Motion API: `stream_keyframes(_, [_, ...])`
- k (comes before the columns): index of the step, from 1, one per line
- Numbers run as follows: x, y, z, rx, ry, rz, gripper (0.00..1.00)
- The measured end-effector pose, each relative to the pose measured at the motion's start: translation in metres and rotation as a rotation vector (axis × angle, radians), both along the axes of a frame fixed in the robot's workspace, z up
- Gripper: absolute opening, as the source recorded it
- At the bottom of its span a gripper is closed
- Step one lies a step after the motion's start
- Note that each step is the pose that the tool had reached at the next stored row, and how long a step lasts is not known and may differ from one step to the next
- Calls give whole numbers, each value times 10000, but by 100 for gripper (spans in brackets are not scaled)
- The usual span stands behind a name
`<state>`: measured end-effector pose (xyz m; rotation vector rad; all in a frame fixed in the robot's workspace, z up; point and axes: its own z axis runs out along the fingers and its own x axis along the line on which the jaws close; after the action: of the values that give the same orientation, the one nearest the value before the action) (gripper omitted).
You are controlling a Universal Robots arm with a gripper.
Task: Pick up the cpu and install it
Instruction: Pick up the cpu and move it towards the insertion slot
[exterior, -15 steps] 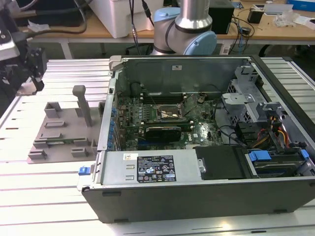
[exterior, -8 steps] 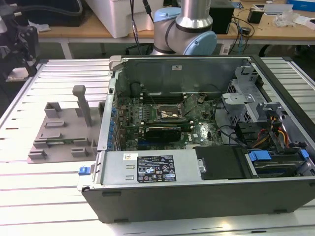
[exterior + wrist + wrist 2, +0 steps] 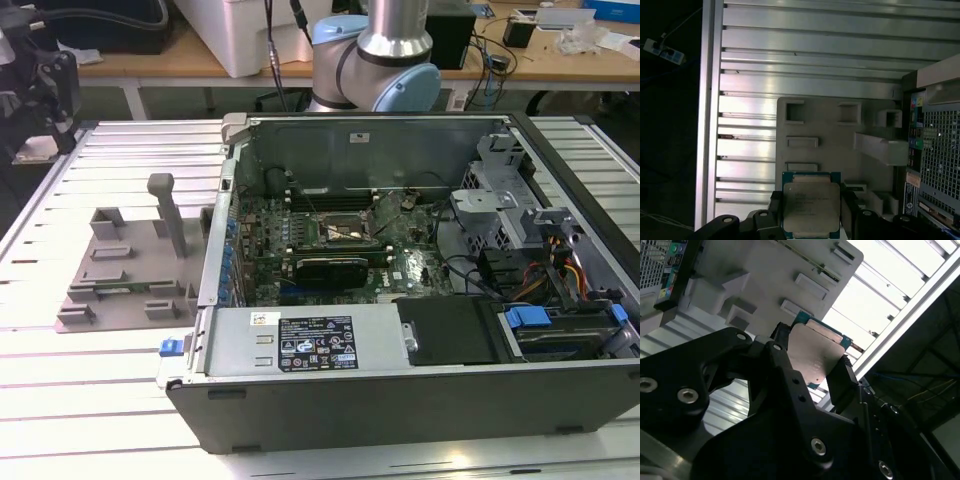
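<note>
Above the grey tray: the pincer [image 3: 811, 212] is closed narrowly on the cpu [image 3: 811, 205], with its fingers [image 3: 840, 382] pressing two opposite edges and the metal top facing the first wrist view.
Cpu position: held in the air, judged clear of the tray [image 3: 830, 125], near the slatted counter's outer edge, well away from the computer case [image 3: 400, 390].
Socket: a black-framed square [image 3: 340, 232] on the green motherboard [image 3: 400, 270] inside the open case, well apart from the tray and with no chip seated in it, as far as the exterior view shows.
Risk, grip: the hold is on thin edges only, so a jolt or a brush against anything would probably twist the chip or let it slip out.
Risk, seating: a chip that arrives tilted or rotated would likely sit crooked in the socket and damage the contacts. Whether the socket's clamp is open cannot be told.
Obstacle, tray: a tall upright post [image 3: 165, 215] stands between the low pockets and the case.
Obstacle, case: the raised side wall [image 3: 215, 250] borders the motherboard on the exterior view's left.
Surroundings: a drive cage and loose cables [image 3: 560, 270] crowd the case on the exterior view's right, and the arm's base [image 3: 385, 50] stands behind the case.
</note>
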<state>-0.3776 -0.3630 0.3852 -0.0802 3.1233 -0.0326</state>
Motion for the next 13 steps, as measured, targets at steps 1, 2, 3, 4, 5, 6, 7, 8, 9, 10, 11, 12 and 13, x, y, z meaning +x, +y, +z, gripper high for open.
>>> stream_keyframes(1, [37,0,0,0,-1,-1,55])
stream_keyframes(2, [66,0,-1,1,-1,-1,55])
stream_keyframes(3, [103,0,-1,1,-1,0,55])
stream_keyframes(4, [133,0,-1,0,-1,0,55])
stream_keyframes(5, [167,0,0,0,-1,0,55])
stream_keyframes(6, [230,0,-1,1,-1,0,55])
stream_keyframes(7, [314,0,-1,1,0,0,55])
stream_keyframes(8, [436,0,-1,1,0,-1,55])
stream_keyframes(9, [515,-1,0,0,1,0,55])
stream_keyframes(10, [597,0,-1,0,2,-1,55])
stream_keyframes(11, [647,0,-1,0,2,-2,55])
stream_keyframes(12, [692,0,-1,0,4,0,55])
stream_keyframes(13, [758,-1,0,0,5,1,55])
